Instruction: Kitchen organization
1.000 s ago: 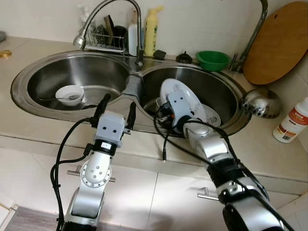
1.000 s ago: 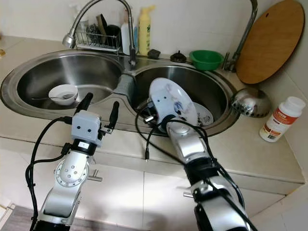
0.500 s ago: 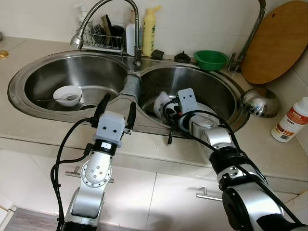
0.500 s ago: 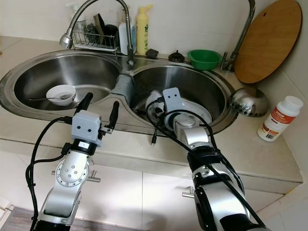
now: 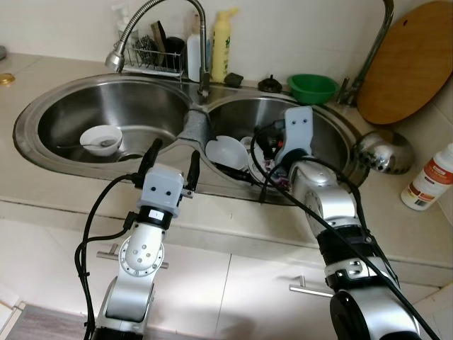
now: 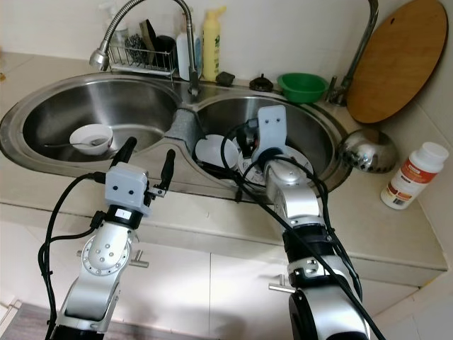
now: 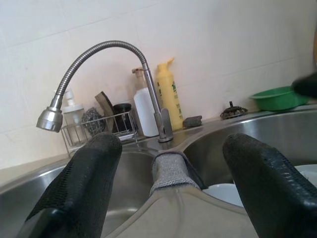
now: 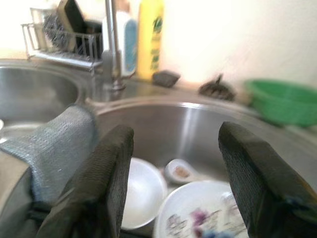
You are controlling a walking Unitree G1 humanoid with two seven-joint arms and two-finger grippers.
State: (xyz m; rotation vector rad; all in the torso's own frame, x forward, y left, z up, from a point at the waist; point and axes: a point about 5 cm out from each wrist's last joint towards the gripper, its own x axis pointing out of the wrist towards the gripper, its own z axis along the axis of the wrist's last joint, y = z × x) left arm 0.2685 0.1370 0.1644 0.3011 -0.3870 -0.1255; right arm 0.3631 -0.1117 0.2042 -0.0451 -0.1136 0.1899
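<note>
My right gripper [image 8: 176, 141] hovers open over the right basin [image 5: 322, 131], with nothing between its fingers. Below it a patterned white plate [image 8: 198, 213] lies in the basin beside a white bowl [image 5: 226, 150] and a small ceramic spoon [image 8: 179, 171]. My left gripper [image 5: 173, 150] stands open above the sink's front rim, facing the grey cloth [image 5: 195, 129] draped over the divider. In the left basin sits another white bowl [image 5: 101, 139] with a spoon in it.
A gooseneck faucet [image 5: 163, 8] arches over the divider. Behind it are a wire rack [image 5: 152, 58], a yellow bottle [image 5: 223, 42] and a green bowl [image 5: 312, 88]. On the right stand a wooden board [image 5: 410, 60], a steel ladle bowl [image 5: 386, 150] and a white bottle [image 5: 428, 177].
My right gripper held the plate upright a second ago, lowered it into the right basin, let go and rose with its fingers open. The left arm has stayed put.
</note>
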